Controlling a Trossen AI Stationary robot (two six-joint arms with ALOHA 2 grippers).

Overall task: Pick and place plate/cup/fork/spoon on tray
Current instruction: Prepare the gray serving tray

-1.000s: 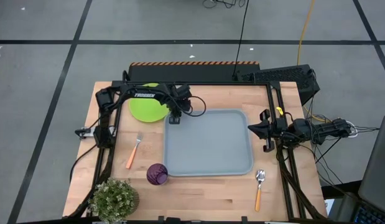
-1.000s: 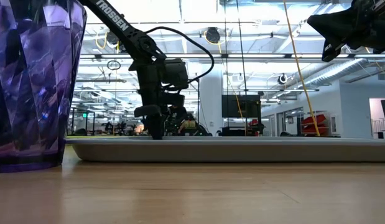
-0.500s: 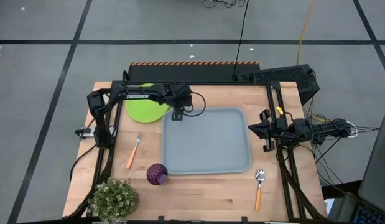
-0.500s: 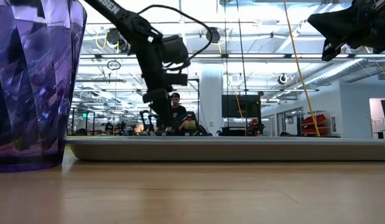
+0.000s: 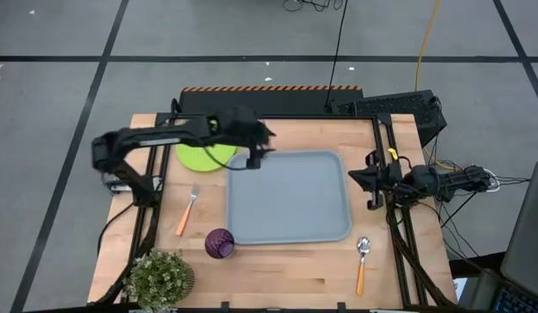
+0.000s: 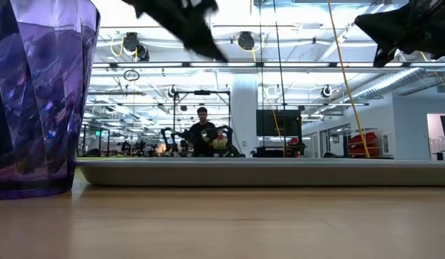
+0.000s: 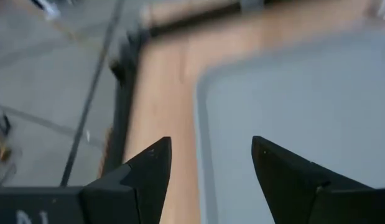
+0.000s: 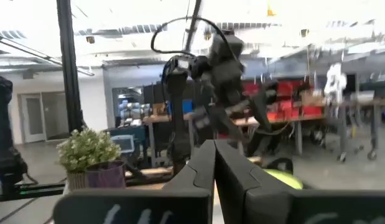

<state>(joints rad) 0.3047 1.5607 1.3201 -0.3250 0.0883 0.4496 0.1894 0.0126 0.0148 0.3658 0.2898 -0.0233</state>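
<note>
**Left gripper partly open over the tray's far corner, tray bare**

At the table's left, the fork (image 5: 187,211) lies on the wood with its tines pointing to the far side, well left of the tray. The plate (image 5: 197,156) sits on the wood beyond it, near the far left corner, partly covered by the left arm and still off the tray. The cup (image 5: 220,243) stands upright just beside the tray's near left corner, also on the wood; in the low view it fills the left edge. A potted plant (image 5: 160,276) stands at the near left corner of the table.

The left gripper (image 5: 254,155) hangs above the tray's far left corner, its fingers (image 7: 147,171) apart and holding nothing.

The tray (image 5: 290,198) lies in the middle of the table with nothing in it.

To its right, the right gripper (image 5: 355,177) waits beside the tray's right rim, fingers pressed together and empty. The spoon (image 5: 361,262) lies on the wood near the tray's near right corner, bowl toward the far side.
</note>
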